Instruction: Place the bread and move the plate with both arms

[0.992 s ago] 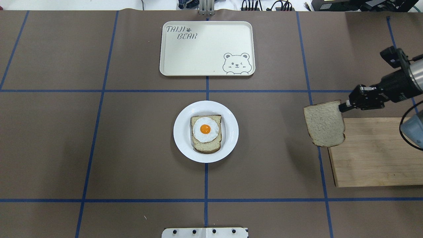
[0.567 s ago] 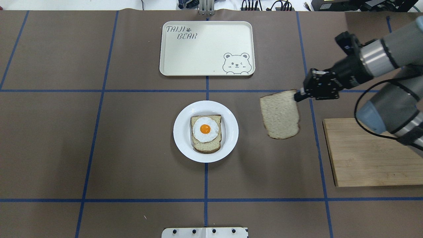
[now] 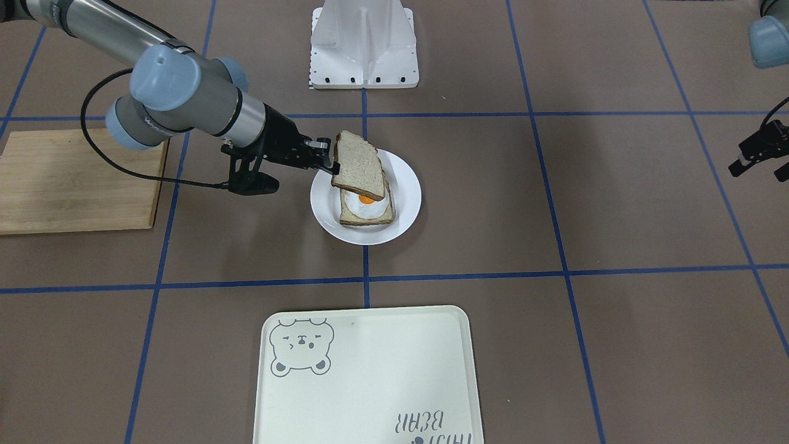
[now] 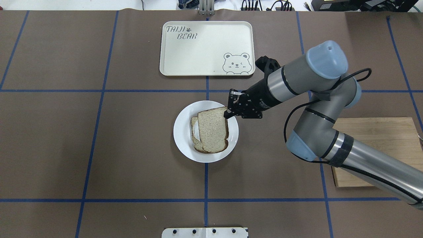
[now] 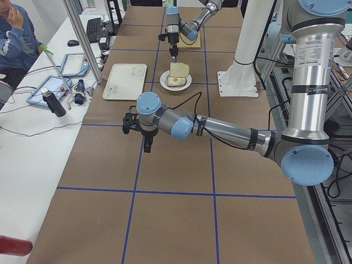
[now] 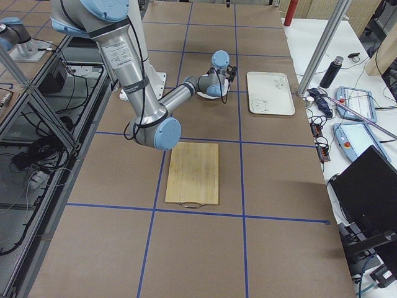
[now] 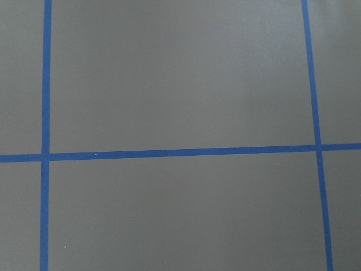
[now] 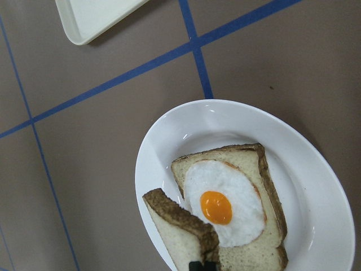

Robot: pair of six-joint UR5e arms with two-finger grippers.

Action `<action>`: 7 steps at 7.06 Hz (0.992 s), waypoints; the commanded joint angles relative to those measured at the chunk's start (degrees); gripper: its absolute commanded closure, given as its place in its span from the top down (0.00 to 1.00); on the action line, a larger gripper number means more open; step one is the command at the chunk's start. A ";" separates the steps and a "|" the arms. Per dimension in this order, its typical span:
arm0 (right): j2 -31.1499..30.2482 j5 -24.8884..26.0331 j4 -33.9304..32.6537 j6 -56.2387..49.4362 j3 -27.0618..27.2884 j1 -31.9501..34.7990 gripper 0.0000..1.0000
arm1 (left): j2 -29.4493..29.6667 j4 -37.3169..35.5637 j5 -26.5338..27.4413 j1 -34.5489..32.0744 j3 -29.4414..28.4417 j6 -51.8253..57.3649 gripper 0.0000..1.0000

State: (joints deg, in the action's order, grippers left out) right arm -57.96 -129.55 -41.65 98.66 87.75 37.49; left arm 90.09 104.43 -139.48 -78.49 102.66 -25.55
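Bread (image 4: 213, 129) now over plate (image 4: 181, 142); a second ago beside cutting board (image 4: 373, 148), well apart from plate. Right gripper (image 4: 226, 114) carries it across, fingers pinched on crust corner. Slice hangs tilted above egg-topped slice (image 3: 368, 211), egg showing beneath, no contact visible. Plate and tray (image 4: 205, 49) unmoved. Left gripper (image 3: 736, 167) well apart over bare mat; fingers spread wide. Judgement: transport nearly done; lowering and release remain, then two-arm plate move, not yet begun.
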 commanded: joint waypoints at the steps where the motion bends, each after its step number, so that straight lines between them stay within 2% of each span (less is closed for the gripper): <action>1: 2.58 2.89 0.07 -0.05 -4.07 -1.54 0.00 | 0.09 0.07 -0.09 0.09 -0.01 0.07 0.98; 3: 3.20 3.24 0.07 -0.49 -5.56 -1.63 0.00 | 0.53 0.33 -0.70 0.26 0.34 -0.89 0.98; 4: 3.21 3.68 0.07 -0.75 -5.75 -1.72 0.00 | 0.88 1.81 -3.40 1.83 -0.09 -1.86 0.98; 5: 3.21 3.77 -0.10 -1.97 -5.66 -1.72 0.81 | 0.97 5.40 -5.43 6.28 -0.10 -3.96 0.98; 6: 3.03 3.69 -0.10 -1.81 -5.49 -1.72 1.00 | 2.53 12.13 -5.36 11.63 -0.44 -15.90 0.98; 7: 2.33 2.99 -0.45 -2.59 -5.05 -0.41 1.00 | 3.86 21.34 -4.93 16.39 -2.01 -28.28 0.98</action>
State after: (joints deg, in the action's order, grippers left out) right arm -55.05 -126.02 -41.81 96.76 82.33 36.08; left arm 92.42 116.25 -144.45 -67.90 101.96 -40.42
